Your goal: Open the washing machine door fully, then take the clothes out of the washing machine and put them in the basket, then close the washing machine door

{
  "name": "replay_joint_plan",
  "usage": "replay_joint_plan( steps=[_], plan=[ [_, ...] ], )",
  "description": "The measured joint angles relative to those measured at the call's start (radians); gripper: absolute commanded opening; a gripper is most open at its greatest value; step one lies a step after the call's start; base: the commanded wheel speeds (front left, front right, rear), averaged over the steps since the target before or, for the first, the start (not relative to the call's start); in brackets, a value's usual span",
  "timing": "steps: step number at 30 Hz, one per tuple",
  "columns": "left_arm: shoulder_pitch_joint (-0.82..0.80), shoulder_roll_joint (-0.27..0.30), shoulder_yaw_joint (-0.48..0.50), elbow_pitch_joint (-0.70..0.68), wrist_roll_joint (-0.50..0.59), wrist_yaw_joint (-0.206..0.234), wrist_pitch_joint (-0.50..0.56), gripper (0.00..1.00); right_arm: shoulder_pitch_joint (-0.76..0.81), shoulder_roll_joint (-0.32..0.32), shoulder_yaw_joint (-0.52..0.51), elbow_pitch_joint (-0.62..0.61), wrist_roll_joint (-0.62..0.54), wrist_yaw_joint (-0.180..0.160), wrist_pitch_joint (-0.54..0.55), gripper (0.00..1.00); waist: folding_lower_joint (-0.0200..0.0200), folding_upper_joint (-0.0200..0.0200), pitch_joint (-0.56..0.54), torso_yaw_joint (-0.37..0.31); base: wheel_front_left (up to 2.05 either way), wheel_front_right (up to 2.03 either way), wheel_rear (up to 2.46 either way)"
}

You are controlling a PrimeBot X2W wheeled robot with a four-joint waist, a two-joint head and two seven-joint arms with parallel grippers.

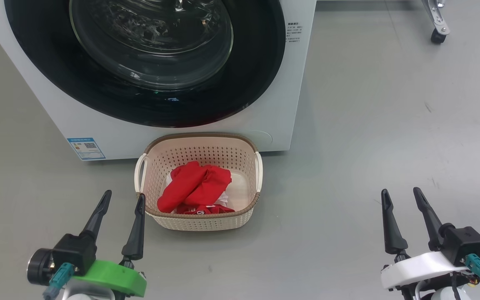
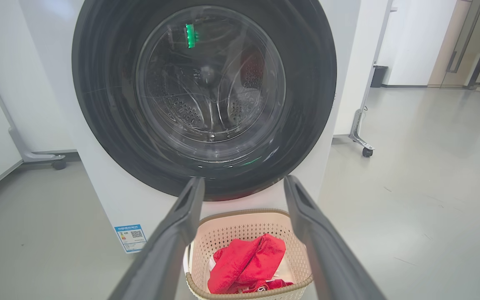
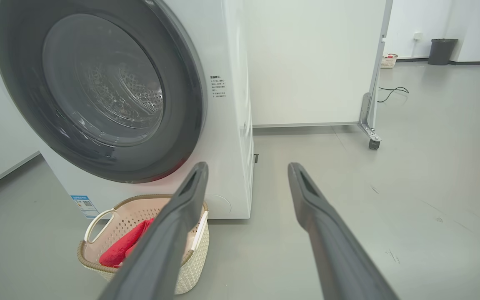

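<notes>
We see the washing machine (image 1: 115, 137), large and white, standing on the grey floor (image 1: 348, 166), with a blue sticker (image 1: 86, 148) low on its front at the left. The washing machine door (image 1: 148, 54) is shut, flat against the front. It has a wide glossy black rim and a bulging clear glass, and through the glass we see the perforated metal drum (image 2: 206, 112). The basket (image 1: 200, 223) stands upright on the floor just in front of the machine, below the door. It is cream, with a brown rim and two side handles. The clothes (image 1: 196, 187), red with some white, lie crumpled inside it, more to its left side.
</notes>
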Motion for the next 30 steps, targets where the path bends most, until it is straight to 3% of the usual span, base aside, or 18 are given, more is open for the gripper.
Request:
replay_joint_plan(
  steps=[20, 21, 30],
  plan=[
    [0.000, 0.000, 0.000, 0.000, -0.002, 0.005, 0.000, 1.00, 0.016, 0.000, 0.000, -0.030, -0.002, 0.000, 0.000, 1.00, 0.0000, 0.0000, 0.011, -0.005, 0.00, 0.00, 0.00],
    [0.000, 0.000, 0.000, 0.000, -0.002, 0.006, 0.000, 0.00, 0.018, 0.000, 0.000, -0.030, -0.002, 0.000, 0.000, 0.00, 0.0000, 0.0000, 0.012, -0.005, 0.00, 0.00, 0.00],
    [0.038, -0.024, -0.015, 0.088, -0.003, 0.005, 0.005, 0.00, 0.049, 0.027, 0.013, 0.060, 0.003, 0.001, 0.001, 0.00, 0.0000, 0.0000, 0.012, -0.005, 0.00, 0.00, 0.00]
  ],
)
